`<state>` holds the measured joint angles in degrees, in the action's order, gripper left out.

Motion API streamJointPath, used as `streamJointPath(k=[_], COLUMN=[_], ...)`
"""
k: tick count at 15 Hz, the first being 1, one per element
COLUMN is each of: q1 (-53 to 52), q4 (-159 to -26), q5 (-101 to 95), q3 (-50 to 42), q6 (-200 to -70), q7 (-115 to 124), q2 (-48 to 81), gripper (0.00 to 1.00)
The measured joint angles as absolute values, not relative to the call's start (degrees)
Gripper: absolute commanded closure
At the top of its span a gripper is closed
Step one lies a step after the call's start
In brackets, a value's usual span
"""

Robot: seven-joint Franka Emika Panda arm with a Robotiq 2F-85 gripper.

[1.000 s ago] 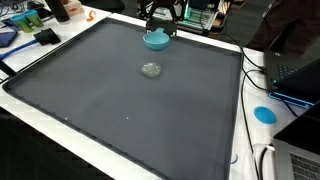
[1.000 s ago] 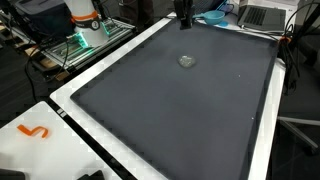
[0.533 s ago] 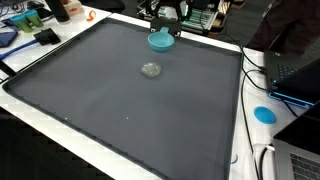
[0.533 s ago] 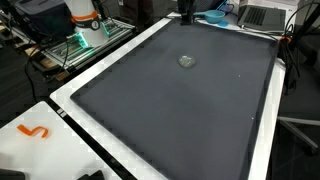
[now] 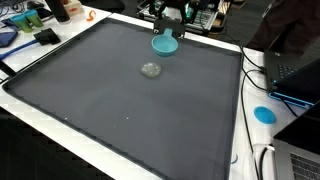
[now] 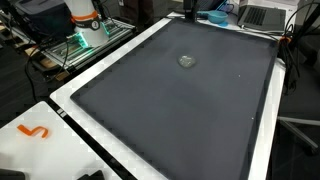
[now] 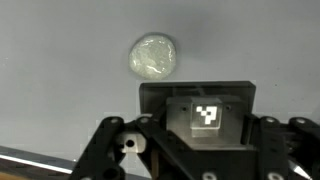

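Note:
My gripper (image 5: 167, 30) hangs over the far edge of a large dark mat (image 5: 120, 110) and appears shut on a teal bowl (image 5: 165, 44), which it holds well above the mat. The bowl also shows beside the gripper (image 6: 189, 11) in an exterior view (image 6: 213, 17). A small clear round object (image 5: 151, 70) lies on the mat nearer the middle, apart from the bowl; it shows in both exterior views (image 6: 186, 60) and in the wrist view (image 7: 154, 56). In the wrist view a black block with a white marker hides the fingertips (image 7: 208, 120), and the bowl is not visible.
The mat lies on a white table (image 6: 70, 150). A blue disc (image 5: 264, 114) and a laptop (image 5: 296, 78) sit off one side. An orange hook (image 6: 35, 131) lies on a separate white table. A white and orange robot arm base (image 6: 84, 18) and cluttered gear stand beyond the far edge.
The gripper and the teal bowl have shifted together along the mat's far edge, rightward in an exterior view. The clear round object has not moved.

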<state>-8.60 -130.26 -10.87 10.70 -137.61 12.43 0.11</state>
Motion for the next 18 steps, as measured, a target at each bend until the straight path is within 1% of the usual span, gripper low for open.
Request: streamJointPath(k=[9,18], q1=[-10.12,-10.03], q4=[-120.68,-112.98], q5=[-15.55,-15.31], q3=[10.62,8.81], q6=[-129.83,-126.35], q7=[13.41,10.41], q2=[7.07,11.97], gripper=[0.72,0.72])
